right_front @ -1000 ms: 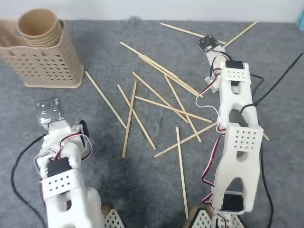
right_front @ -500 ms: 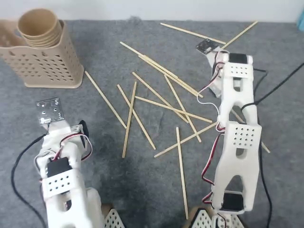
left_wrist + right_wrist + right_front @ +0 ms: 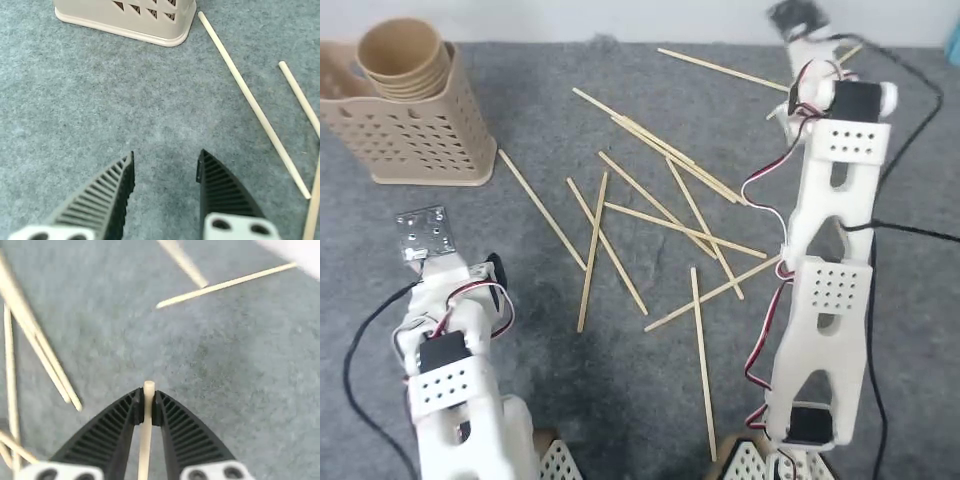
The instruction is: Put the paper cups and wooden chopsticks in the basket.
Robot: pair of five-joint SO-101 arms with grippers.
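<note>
Light: bright, soft and even across the grey carpet (image 3: 520,80).
Shadows: thin and faint beside the chopsticks (image 3: 592,250); a narrow one at the basket (image 3: 415,135) base; a wider soft dark patch right of the left arm (image 3: 450,340).
Glare: the pale strip (image 3: 300,250) beyond the carpet's far edge washes out white.

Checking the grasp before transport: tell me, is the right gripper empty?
No, the right gripper is shut on a wooden chopstick.

Basket (image 3: 150,26) partly beyond the edge
</note>
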